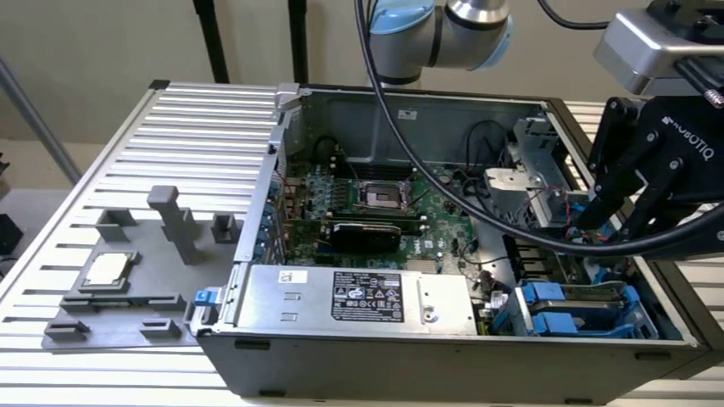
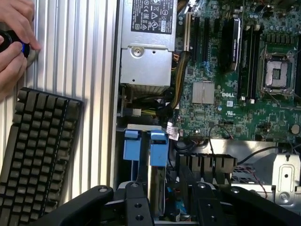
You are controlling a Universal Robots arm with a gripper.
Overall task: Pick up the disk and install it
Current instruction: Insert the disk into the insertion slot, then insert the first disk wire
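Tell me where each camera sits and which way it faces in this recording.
Exterior view: off the arm and raised, looking down into the open computer case; the arm and the pincer show at the exterior view's right.
Wrist view: on the wrist, looking down past the pincer into the case; a person's hands and a keyboard sit outside it.
Shared: the power supply, the CPU socket and the blue drive carriers.
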